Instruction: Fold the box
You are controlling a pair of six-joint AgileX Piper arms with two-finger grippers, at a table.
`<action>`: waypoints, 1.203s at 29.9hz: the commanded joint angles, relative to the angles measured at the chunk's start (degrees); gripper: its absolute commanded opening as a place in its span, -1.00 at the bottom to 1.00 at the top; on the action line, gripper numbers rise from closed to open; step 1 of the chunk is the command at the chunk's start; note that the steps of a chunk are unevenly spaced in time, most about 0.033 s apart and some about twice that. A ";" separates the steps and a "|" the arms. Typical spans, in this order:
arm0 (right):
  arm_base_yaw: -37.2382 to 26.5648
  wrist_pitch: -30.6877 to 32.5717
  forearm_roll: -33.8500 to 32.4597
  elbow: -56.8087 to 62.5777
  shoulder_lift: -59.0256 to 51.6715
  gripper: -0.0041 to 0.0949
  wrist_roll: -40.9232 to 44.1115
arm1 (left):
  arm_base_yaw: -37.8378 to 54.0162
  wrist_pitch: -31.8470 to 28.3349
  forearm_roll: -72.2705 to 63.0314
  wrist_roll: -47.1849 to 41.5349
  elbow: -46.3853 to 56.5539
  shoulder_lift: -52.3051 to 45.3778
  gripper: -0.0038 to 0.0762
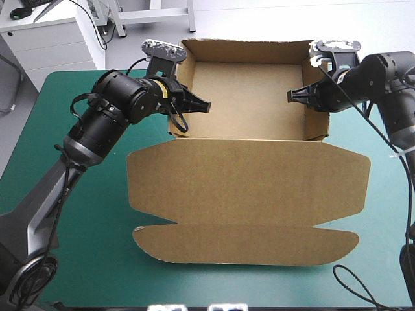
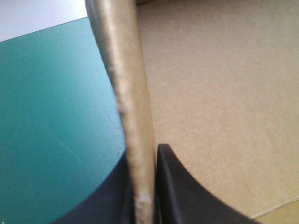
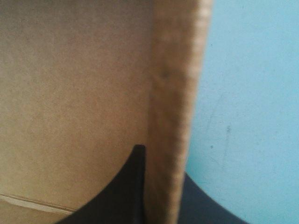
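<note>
Grip on both side walls is the first condition to verify. The brown box [image 1: 240, 97] is held in the air above the middle of the table by both grippers. Its tray is toward the far edge with the walls raised. The lid [image 1: 246, 188] is open toward the near edge, with its tuck flap [image 1: 246, 243] nearest the robot.

The left gripper [image 1: 206, 105] is clamped on the left wall [image 2: 133, 116], all but shut. One black finger [image 2: 187, 196] is inside the tray and the other is outside, with the board pinched between them. The right gripper [image 1: 292, 97] pinches the right wall [image 3: 173, 116] in the same manner, one finger on each face.

The step in hand appears to be carrying the open box by its two side walls to set it down on the table. Procedure:

1. Hold each wall square to the tray floor, with neither wall leaning inward or outward.
2. Apply equal, moderate pressure on both sides. An uneven pull is likely to skew the tray or tilt it.
3. Avoid drawing the walls apart, since the far corners could open under the strain.
4. Lower both sides together, so that the tray floor meets the table flat.
5. Confirm that the box rests on the table before opening either gripper, and release one side at a time.

The lid needs no handling during this step.
</note>
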 commanded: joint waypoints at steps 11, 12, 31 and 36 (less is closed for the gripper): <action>0.06 0.45 -0.42 -1.70 9.98 -0.94 -2.98 | -0.16 2.37 2.27 7.43 -1.88 10.20 -0.86; 0.06 0.45 -0.55 -1.70 11.01 -0.94 -2.98 | -0.02 2.51 2.66 7.43 -1.88 11.04 -0.86; 0.06 0.36 -0.01 -1.70 22.11 -0.94 -2.98 | 4.97 6.73 1.81 12.40 -1.88 18.44 -0.86; 0.06 0.52 -0.01 -1.70 22.11 -0.94 -2.98 | 6.11 8.46 -3.64 14.50 -1.88 19.53 -0.77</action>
